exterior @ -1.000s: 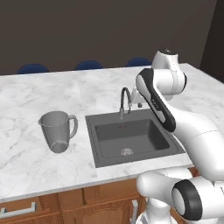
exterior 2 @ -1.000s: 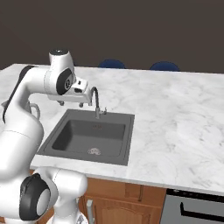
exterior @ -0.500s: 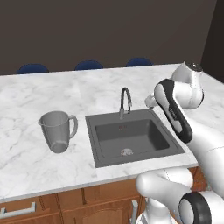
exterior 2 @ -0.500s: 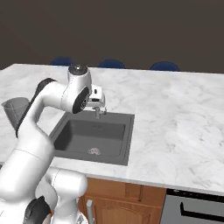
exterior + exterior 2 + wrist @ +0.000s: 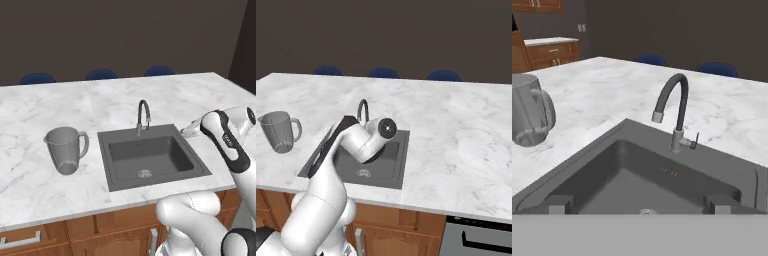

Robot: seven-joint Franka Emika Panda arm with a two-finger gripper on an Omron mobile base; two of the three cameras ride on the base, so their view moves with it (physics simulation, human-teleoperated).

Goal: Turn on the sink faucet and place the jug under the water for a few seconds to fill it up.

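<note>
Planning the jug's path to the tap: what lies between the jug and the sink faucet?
In the left base view, bare marble counter and the sink's far rim corner separate the jug from the sink faucet.

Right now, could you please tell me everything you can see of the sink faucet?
The sink faucet is a slim dark grey gooseneck with a lighter metallic nozzle tip and base, and a small side lever. It stands upright on the sink rim at the back, its spout arching over the basin. No water runs from it, and nothing touches it.

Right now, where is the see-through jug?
The jug stands upright on the white counter, just left of the sink in the left base view.
</note>
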